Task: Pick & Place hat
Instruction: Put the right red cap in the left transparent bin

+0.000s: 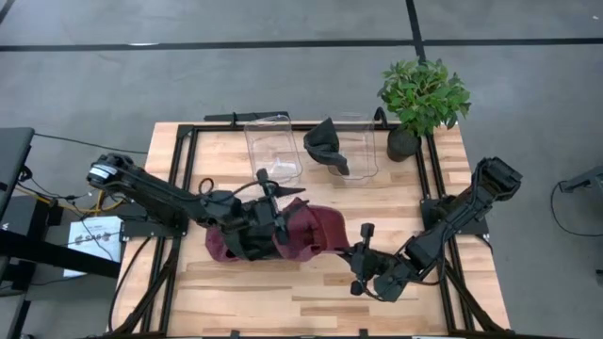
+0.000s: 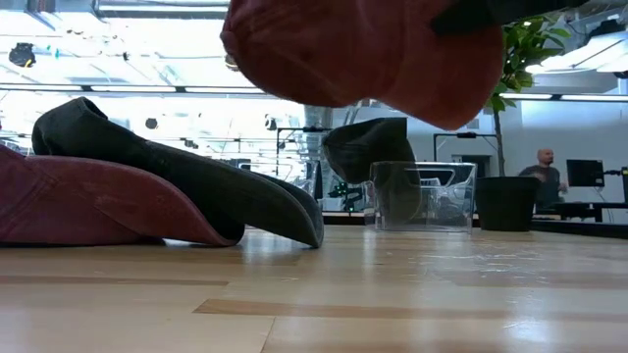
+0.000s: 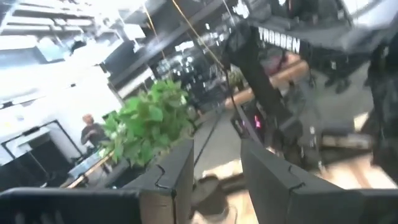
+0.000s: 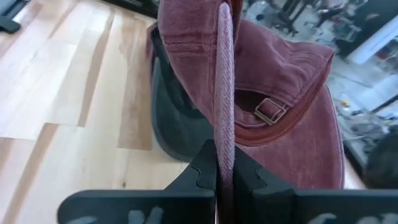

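The fingers of the right gripper (image 4: 224, 163) were seen clamped flat on the brim edge of a maroon cap (image 4: 267, 93), the thin brim standing on edge between them. From that pinch the cap hung clear of the table (image 1: 311, 287), as the low view showed, its crown sagging and creased; it was judged light, soft and floppy in the crown but stiffer in the brim, so the brim was taken as the firm place for a hold, with swinging rather than slipping the likelier trouble. Its long axis was judged to run from the pinched brim away to the strap and brass buckle (image 4: 269, 111), the brim pointing back into the gripper. The left gripper (image 1: 267, 221), fingers parted with nothing seen between them, was found over a heap of maroon and dark caps (image 2: 147, 196) lying on the table. Beyond stood two clear bins (image 1: 273, 144), a dark cap (image 1: 327, 144) in one, and a potted plant (image 1: 424, 94).
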`<action>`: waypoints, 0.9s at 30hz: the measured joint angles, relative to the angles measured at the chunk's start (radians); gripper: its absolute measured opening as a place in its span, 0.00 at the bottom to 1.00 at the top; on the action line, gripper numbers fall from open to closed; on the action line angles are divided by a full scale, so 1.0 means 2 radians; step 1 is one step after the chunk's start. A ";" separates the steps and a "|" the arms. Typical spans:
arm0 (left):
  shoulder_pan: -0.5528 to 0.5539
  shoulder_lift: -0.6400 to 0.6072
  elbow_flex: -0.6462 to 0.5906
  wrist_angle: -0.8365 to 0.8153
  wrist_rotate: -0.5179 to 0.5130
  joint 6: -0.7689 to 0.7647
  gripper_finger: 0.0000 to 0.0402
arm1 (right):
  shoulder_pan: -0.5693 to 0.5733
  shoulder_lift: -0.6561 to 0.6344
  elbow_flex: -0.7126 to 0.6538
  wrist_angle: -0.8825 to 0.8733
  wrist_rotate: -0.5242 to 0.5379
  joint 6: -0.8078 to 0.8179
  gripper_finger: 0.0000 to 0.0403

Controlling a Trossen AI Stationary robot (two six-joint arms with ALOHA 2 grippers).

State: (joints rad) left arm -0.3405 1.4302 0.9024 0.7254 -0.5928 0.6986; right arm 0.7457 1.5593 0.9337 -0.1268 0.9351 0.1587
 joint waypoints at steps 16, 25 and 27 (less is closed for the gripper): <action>0.000 -0.142 -0.102 -0.183 0.029 -0.169 0.33 | 0.090 -0.031 0.000 -0.015 0.152 0.000 0.00; -0.004 -0.172 -0.179 -0.099 0.144 -0.125 0.33 | 0.083 -0.031 0.000 -0.017 0.148 0.009 0.00; -0.010 -0.171 -0.182 -0.102 0.154 -0.091 0.33 | 0.080 -0.031 0.000 -0.018 0.148 0.009 0.00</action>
State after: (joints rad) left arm -0.3608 1.0876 0.5385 0.5210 -0.2839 0.5161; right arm 0.9059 1.4975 0.9337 -0.1620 1.2303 0.1770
